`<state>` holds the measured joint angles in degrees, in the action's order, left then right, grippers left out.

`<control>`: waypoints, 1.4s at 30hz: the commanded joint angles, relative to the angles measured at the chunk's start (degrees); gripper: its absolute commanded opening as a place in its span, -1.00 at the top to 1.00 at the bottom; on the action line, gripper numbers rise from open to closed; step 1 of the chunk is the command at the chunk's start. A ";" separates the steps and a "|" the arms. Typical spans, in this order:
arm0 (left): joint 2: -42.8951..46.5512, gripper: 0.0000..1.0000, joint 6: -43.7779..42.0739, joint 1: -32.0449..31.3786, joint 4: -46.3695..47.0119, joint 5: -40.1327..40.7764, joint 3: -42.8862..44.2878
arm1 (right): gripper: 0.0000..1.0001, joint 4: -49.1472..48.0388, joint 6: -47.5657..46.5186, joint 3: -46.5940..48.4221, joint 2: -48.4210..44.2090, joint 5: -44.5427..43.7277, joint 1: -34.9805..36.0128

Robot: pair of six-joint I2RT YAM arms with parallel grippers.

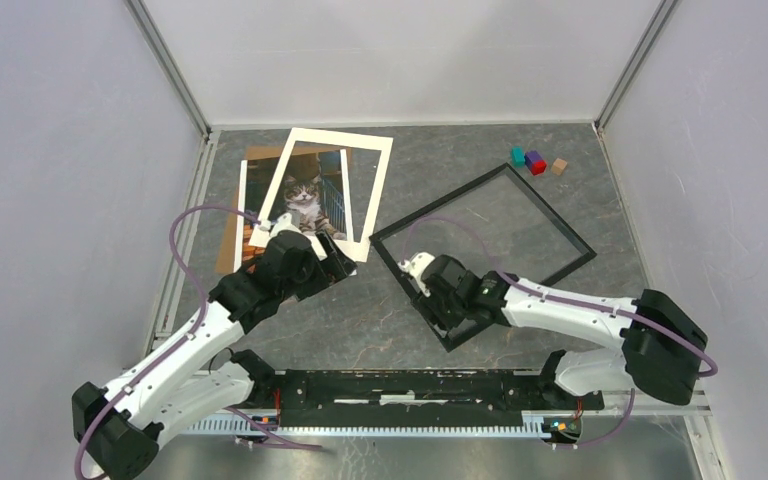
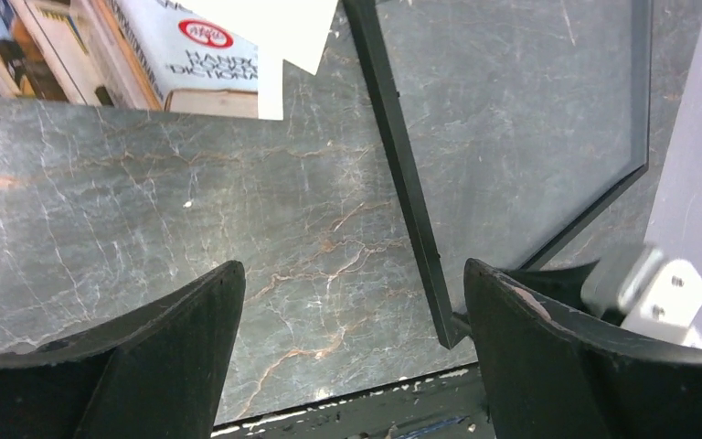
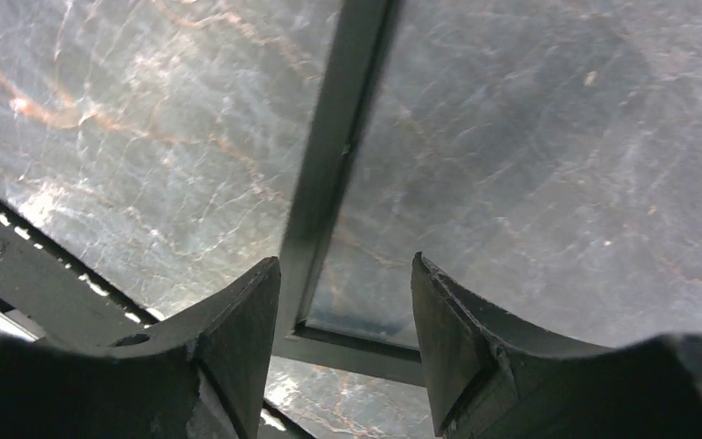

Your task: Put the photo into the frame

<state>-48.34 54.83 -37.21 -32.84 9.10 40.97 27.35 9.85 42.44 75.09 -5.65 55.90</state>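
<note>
Left pincer (image 2: 356, 357): you're holding it spread wide, gripping nothing, with the photo (image 2: 101, 46) lying ahead-left.
Right pincer (image 3: 345, 338): you're straddling the frame (image 3: 338, 137) edge, jaws parted, unclenched.

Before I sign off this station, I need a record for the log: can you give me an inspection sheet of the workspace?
Surface: grey marbled table, flat.
Job's things: photo lies at far left under a white mat, with a brown backing board showing behind it; frame lies at centre right, holding no photo.
Clutter: small coloured blocks at far right.
Claws: left claw open, holding nothing, near the photo's near edge; right claw open, astride the frame's edge by a corner.
Cables: purple cable loops beside each arm, one arching over the frame.
Surroundings: plain white walls on three sides; nothing else seen.
</note>
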 commanded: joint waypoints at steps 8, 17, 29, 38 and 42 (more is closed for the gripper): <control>-3.34 -0.87 9.16 1.35 7.32 -4.53 -4.30 | -0.20 -3.76 6.40 1.10 4.80 -14.98 9.18; -4.61 -0.86 8.89 1.35 8.88 -4.57 -5.32 | 0.06 -4.22 6.54 3.92 9.06 -17.60 11.79; -6.48 -0.86 9.16 1.43 12.27 -6.47 -6.85 | 0.26 -6.12 10.85 3.86 12.07 -18.78 13.16; -9.29 -0.86 10.31 2.21 18.67 -12.43 -8.80 | 0.50 -6.44 12.94 3.12 12.13 -22.52 13.87; -10.56 -0.89 11.61 2.65 24.33 -14.79 -10.41 | 0.87 -7.33 13.79 2.09 9.98 -24.04 13.89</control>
<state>-58.06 62.98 -35.29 -16.67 -1.74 32.12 22.74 22.63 44.77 87.66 -26.17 69.38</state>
